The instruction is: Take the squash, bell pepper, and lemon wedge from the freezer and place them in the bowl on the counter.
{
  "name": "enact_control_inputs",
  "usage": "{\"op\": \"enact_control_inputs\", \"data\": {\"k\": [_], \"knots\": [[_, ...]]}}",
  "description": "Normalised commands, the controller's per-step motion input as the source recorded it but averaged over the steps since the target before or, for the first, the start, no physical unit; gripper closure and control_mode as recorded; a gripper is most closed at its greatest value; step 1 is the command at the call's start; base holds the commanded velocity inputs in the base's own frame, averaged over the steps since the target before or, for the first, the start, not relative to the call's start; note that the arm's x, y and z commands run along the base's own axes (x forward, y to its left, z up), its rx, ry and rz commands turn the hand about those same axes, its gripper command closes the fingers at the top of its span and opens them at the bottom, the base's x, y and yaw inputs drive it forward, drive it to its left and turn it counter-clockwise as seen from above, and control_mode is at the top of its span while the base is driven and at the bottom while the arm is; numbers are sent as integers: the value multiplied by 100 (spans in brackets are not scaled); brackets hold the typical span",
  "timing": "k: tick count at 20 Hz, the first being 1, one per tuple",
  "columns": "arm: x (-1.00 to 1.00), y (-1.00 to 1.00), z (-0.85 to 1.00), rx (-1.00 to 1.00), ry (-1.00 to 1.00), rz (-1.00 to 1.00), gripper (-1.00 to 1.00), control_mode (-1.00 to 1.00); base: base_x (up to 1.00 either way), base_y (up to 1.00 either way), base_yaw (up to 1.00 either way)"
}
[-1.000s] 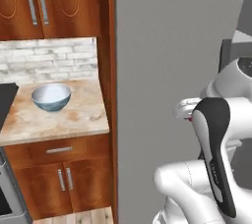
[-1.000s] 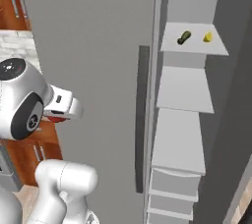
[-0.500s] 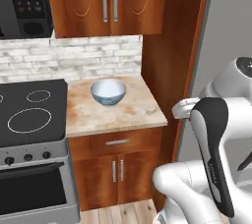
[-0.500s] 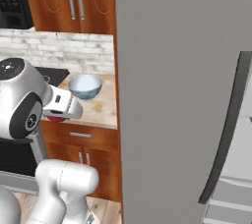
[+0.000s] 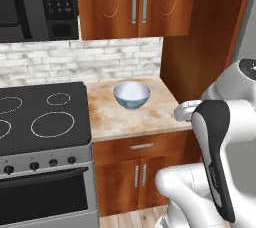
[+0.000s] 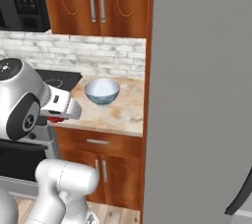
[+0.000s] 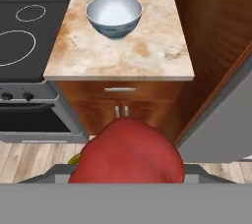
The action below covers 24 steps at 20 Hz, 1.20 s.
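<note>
Bell pepper: the small red rounded bell pepper [image 7: 129,152] sits directly in front of the hand camera, between the jaws of the two-finger gripper [image 6: 60,115]; a sliver of red also shows under the hand in the right base view.
Jaw state: partly spread and closed on the bell pepper; the fingertips themselves are hidden behind it.
Bowl: the round ceramic bowl, pale inside and blue-grey outside [image 5: 131,94], stands near the middle of the beige mottled stone counter [image 5: 150,117], and looks empty.
Change: a second ago the right base view faced the tall matte-grey freezer [image 6: 202,95]; the whole picture has shifted since, so the base has driven and turned toward the counter. The bowl's place on the counter is unchanged.
Meaning: judged as the carry phase of the pepper delivery; the pepper is well short of the bowl, off the counter's front edge.
Neighbours: black stovetop [image 5: 35,117] adjoins the counter; freezer door flanks the other side.
Remaining: squash and lemon wedge are presumably not yet delivered.
</note>
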Motion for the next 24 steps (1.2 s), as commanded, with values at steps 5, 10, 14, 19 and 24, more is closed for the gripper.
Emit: {"op": "enact_control_inputs", "data": {"k": [5, 10, 14, 19, 24], "knots": [[0, 0, 0, 0, 0, 0, 100, 100, 53, 31, -7], [0, 0, 0, 0, 0, 0, 100, 100, 40, 34, -9], [0, 0, 0, 0, 0, 0, 100, 100, 45, 27, -8], [0, 0, 0, 0, 0, 0, 100, 100, 32, 31, -4], [0, 0, 0, 0, 0, 0, 100, 100, 31, 25, -1]]}}
